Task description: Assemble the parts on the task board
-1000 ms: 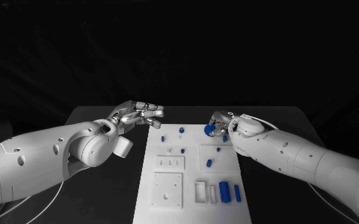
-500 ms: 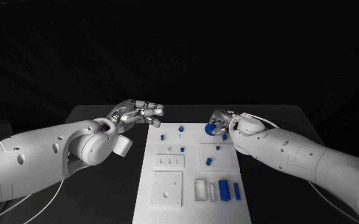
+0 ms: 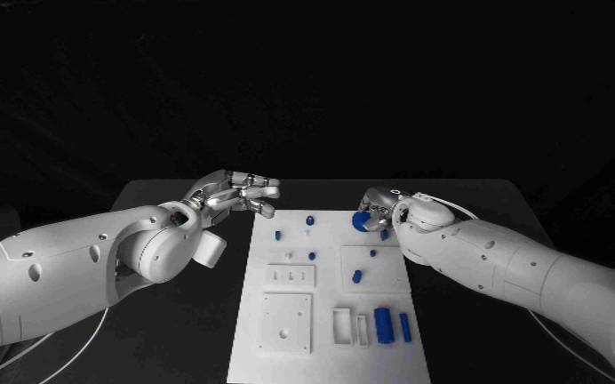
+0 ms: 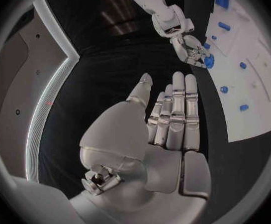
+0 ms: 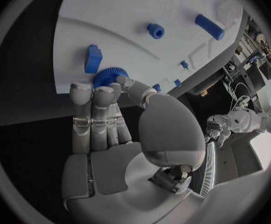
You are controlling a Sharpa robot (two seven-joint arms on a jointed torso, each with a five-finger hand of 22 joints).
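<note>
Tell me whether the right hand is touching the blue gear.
Touching. In the right wrist view the right hand has its fingertips closed on the blue gear at the edge of the task board.

White task board [image 3: 327,331] on black table [image 3: 167,202]

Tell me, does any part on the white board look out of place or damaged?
Nothing stands out. The right hand holds a blue gear at the task board's far edge; the left hand is open beside it.
</note>
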